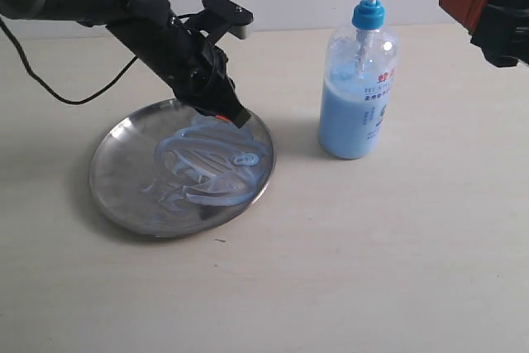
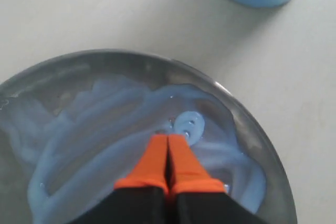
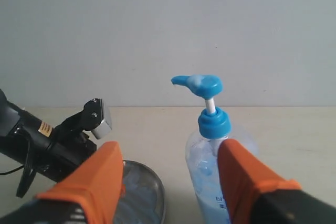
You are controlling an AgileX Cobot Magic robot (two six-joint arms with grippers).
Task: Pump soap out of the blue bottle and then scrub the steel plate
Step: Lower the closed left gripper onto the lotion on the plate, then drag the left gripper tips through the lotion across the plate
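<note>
The steel plate (image 1: pixel 116 163) lies left of centre on the table, smeared with streaky pale blue soap (image 1: pixel 207 167). My left gripper (image 1: pixel 234 117) is shut, its orange tips down on the plate's far right part. In the left wrist view the gripper (image 2: pixel 168 136) points at a round soap blob (image 2: pixel 189 125) on the plate (image 2: pixel 47 74). The blue bottle (image 1: pixel 357 105) stands upright right of the plate. My right gripper (image 1: pixel 488 10) hovers high at the far right, apart from the bottle. Seen from the right wrist, the gripper (image 3: pixel 168 150) is open and empty, with the bottle (image 3: pixel 210 129) beyond it.
A black cable (image 1: pixel 50 80) hangs in a loop from the left arm. The plate's rim (image 3: pixel 157 192) and the left arm (image 3: pixel 47 140) show in the right wrist view. A pale wall runs behind the table.
</note>
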